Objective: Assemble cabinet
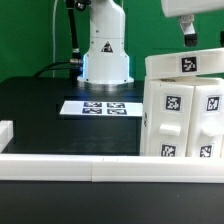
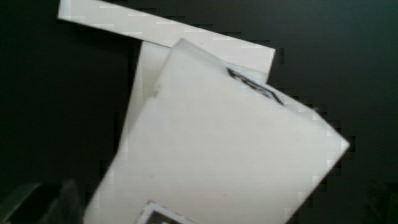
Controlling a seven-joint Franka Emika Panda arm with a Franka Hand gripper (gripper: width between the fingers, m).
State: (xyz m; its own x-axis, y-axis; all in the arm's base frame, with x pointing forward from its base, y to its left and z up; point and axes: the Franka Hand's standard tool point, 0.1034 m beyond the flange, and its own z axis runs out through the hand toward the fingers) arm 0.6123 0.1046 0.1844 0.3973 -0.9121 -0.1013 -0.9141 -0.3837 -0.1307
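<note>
The cabinet body [image 1: 183, 118] is a large white box with black-and-white tags on its front, standing at the exterior view's right. A white tagged panel [image 1: 185, 65] lies slightly tilted on top of it. My gripper [image 1: 188, 38] hangs just above that panel at the top right, only partly in frame. Its fingers do not touch the panel, and the jaws are fully open. In the wrist view the white tagged cabinet surface [image 2: 214, 140] fills less than half of the picture, close under the camera. My fingers do not show clearly there.
The marker board [image 1: 100, 106] lies on the black table in front of the robot base [image 1: 105, 55]. A long low white rail [image 1: 80, 166] runs along the front edge and turns up at the left [image 1: 6, 132]. A white strip [image 2: 151, 30] shows beyond the cabinet.
</note>
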